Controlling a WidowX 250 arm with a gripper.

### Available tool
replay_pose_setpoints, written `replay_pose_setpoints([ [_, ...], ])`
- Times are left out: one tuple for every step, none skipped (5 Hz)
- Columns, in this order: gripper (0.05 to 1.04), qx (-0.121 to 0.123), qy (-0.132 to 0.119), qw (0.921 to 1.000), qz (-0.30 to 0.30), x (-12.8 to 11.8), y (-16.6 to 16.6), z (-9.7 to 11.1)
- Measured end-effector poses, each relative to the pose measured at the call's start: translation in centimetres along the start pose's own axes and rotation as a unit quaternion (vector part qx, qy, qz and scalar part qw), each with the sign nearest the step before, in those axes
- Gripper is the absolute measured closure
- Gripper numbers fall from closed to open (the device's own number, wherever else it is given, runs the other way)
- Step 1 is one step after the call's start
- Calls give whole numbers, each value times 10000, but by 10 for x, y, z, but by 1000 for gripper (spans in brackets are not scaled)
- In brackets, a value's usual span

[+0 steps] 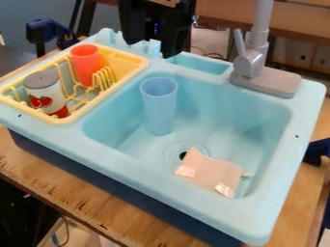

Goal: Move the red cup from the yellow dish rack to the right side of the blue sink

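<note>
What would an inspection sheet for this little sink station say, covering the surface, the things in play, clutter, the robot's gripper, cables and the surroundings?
Surface: light-blue toy sink on a wooden table; worn table edge.
Job's things: blue cup upright in the basin; beige piece with shiny patches, perhaps cloth, lying by the drain.
Clutter: yellow rack holding an orange cup and a grey-topped can.
Gripper: black gripper near the sink's back edge, left of the grey faucet; contact unclear.
Cables: thin dark cable below the table's front edge.
Surroundings: blue clamp behind the rack; wooden furniture behind the sink.
</note>
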State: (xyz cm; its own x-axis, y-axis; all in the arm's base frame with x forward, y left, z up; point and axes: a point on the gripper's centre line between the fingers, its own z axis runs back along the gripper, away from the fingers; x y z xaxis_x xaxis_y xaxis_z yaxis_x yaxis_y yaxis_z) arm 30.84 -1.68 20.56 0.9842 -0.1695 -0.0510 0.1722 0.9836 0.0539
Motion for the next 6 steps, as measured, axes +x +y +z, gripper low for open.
replay_pose_setpoints([
  [76, -22, 174, 9998, -26, 2, -1, -11],
  [76, -79, 219, 9997, -52, 8, 13, -14],
  [76, -41, 226, 9996, 162, 8, 41, -8],
  [76, 181, 437, 9985, 285, 5, 65, -10],
  [76, 255, 553, 9974, 396, 6, 88, -13],
  [76, 491, 651, 9962, 295, 8, 102, -21],
])
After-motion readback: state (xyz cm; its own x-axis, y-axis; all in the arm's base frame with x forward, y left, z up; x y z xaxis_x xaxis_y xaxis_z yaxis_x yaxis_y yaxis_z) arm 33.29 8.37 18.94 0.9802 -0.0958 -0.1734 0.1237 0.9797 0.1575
